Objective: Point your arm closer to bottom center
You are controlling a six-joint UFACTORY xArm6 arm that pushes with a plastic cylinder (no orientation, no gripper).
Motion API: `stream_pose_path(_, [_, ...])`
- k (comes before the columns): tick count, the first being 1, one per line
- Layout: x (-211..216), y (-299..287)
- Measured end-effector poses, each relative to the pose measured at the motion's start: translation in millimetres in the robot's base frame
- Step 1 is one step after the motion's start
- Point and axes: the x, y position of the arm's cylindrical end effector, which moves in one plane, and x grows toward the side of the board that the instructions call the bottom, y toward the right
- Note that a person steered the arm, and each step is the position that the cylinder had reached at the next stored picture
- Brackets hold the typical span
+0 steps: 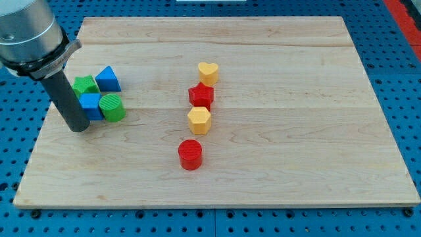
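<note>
My tip (pixel 78 127) rests on the wooden board (pixel 283 164) at the view's left, just left of a cluster of blocks. The cluster holds a blue cube (pixel 91 106) touching or nearly touching the rod, a green cylinder (pixel 113 107), a green star-like block (pixel 85 85) and a blue triangular block (pixel 107 79). A column of blocks stands near the board's middle: a yellow heart (pixel 208 72), a red star-like block (pixel 201 95), a yellow hexagon (pixel 198 120) and a red cylinder (pixel 190 154).
The board lies on a blue perforated table (pixel 401 79). The arm's grey body (pixel 29 33) fills the view's top left corner above the rod.
</note>
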Motion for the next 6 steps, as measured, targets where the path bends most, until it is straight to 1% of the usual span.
stream_pose_path(2, [-29,3])
stream_pose_path(3, [1,6])
stream_pose_path(4, [65,70])
stream_pose_path(5, [132,85])
stream_pose_path(6, [127,137])
